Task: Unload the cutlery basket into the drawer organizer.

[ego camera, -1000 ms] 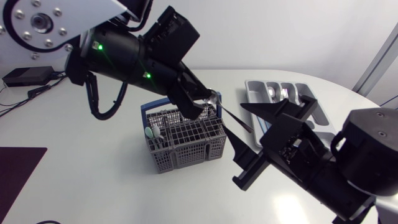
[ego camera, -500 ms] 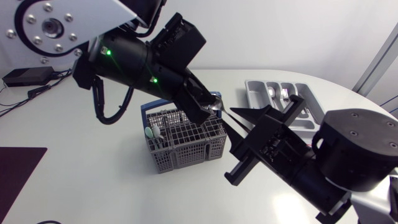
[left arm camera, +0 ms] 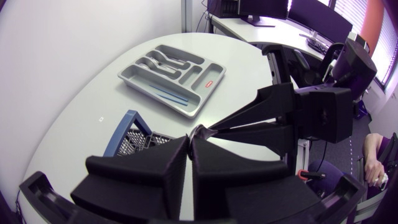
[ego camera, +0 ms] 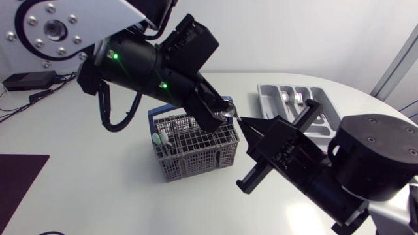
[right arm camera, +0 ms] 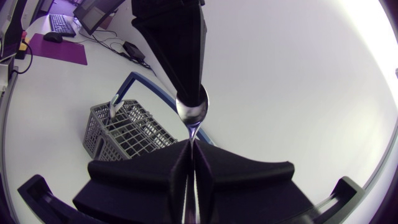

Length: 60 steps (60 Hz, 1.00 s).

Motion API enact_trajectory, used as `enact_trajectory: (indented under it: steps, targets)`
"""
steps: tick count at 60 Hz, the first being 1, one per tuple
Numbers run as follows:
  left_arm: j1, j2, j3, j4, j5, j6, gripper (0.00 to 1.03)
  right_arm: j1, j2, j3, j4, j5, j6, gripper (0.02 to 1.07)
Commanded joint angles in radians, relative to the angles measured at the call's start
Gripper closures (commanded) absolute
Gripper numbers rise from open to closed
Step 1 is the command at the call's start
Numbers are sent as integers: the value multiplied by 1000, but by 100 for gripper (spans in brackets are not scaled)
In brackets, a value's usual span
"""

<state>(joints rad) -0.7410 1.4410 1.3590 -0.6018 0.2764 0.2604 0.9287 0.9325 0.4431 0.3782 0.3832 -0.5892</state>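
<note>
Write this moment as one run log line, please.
phase: handover by basket | left gripper: shut on spoon bowl | right gripper: shut on spoon handle | organizer: partly filled

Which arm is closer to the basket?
Left arm: its jaws hang over the basket's far corner, gripping the spoon bowl. Right arm: jaws grip the handle just beside the basket.

Glossy metal spoon (right arm camera: 191,109), plastic mesh basket (ego camera: 196,156), matt plastic organizer (ego camera: 268,98), smooth white table (ego camera: 98,196)
</note>
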Motion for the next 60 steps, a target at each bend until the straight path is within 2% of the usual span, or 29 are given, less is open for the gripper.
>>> enact_trajectory:
  steps: [1, 3, 9, 14, 19, 25, 29, 36, 38, 41, 46, 54, 60]
  targets:
    - [-3, 13, 14, -1, 4, -27, 76, 10, 8, -18, 7, 11, -20, 100]
    - [-1, 12, 17, 0, 4, -29, 62, 10, 3, -20, 4, 11, -20, 100]
    - [11, 4, 23, 8, 6, -43, 47, 15, -12, -27, -10, 11, -20, 100]
    - [22, -11, 26, 13, 6, -44, 24, 15, -32, -30, -42, 10, -15, 100]
    - [57, -42, 28, 27, 4, -33, 14, 10, -72, -34, -91, -4, -12, 100]
    - [130, -88, 35, 39, 4, 14, 12, -7, -144, -44, -160, -38, -8, 100]
    - [172, -133, 19, 40, 3, 112, 11, -47, -195, -50, -228, -87, 14, 100]
    - [219, -209, -74, 53, 0, 329, 11, -192, -276, -53, -354, -244, 38, 100]
    - [219, -245, -132, 71, -9, 408, 12, -271, -296, -55, -392, -322, 42, 100]
    - [221, -272, -181, 86, -28, 464, 12, -364, -307, -55, -424, -422, 42, 100]
    - [207, -323, -245, 120, -34, 502, 12, -487, -320, -57, -470, -553, 38, 100]
    - [160, -370, -331, 155, -102, 603, 12, -599, -325, -53, -532, -682, -8, 100]
    - [155, -401, -403, 235, -146, 686, 12, -711, -297, -26, -599, -811, -52, 100]
